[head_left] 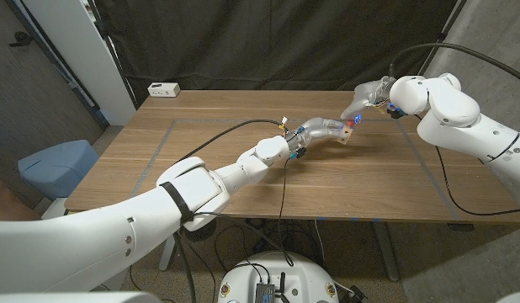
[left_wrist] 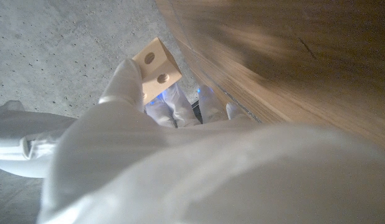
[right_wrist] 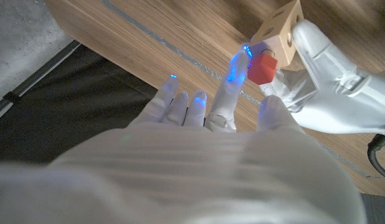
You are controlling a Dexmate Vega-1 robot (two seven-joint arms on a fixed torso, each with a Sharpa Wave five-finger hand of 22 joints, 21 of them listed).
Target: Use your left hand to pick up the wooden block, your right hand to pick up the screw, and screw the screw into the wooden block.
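Wooden block (right_wrist: 281,27) is held by the left hand (head_left: 323,130) above the table (head_left: 201,143), toward its far right corner. The right hand (right_wrist: 233,93) pinches the red-headed screw (right_wrist: 262,68) against the block. Risk: misalignment with the hole could make the screw slip from the fingertips.

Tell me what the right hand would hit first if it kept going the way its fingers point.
Most likely the wooden block held by the left hand; the right hand already has the red-headed screw against it.
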